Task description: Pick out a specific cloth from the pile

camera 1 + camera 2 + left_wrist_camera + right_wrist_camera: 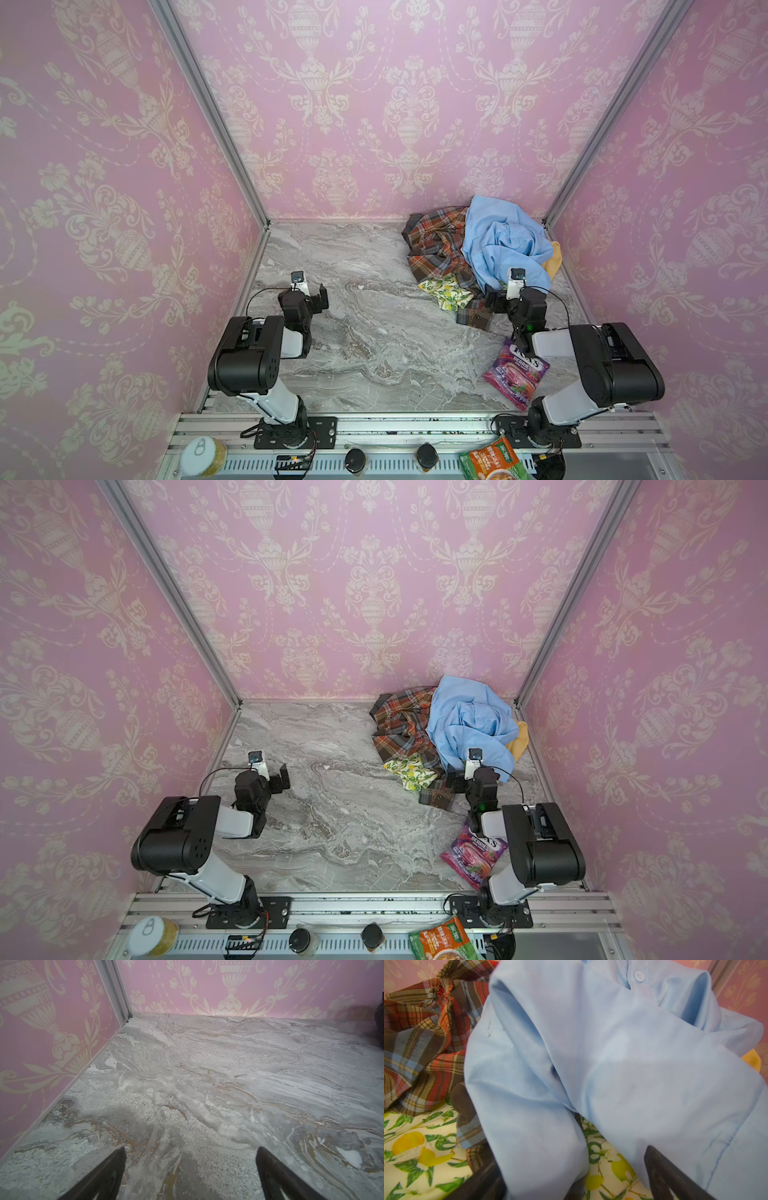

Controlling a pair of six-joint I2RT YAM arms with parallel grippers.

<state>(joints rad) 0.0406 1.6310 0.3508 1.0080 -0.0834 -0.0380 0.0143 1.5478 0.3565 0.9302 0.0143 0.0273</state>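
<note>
**Marble table [374, 345], pink walls [104, 166]: lemon cloth [446, 293] part-buried**

Pile [498, 241] in far right corner; lemon cloth at its near edge, partly under blue shirt [612, 1053] and plaid shirt [436, 245]. Right pincer [575, 1155] spread astride a blue shirt fold. Left pincer [190, 1150] spread above bare table.

A robot test cell dressed to look like a home, not a real room. Pink damask wallpaper [374, 104] covers three flat panels that meet at bare aluminium posts [208, 104] in the upper corners of both top views. The marble-patterned tabletop [374, 332] ends, along the lower edge, at an aluminium rail [415, 426] with two robot arms [249, 353] bolted to it. Household props complete the staging: the pile [498, 241] of garments at centre right, a purple sweet packet [517, 370], a tin [203, 457].
</note>
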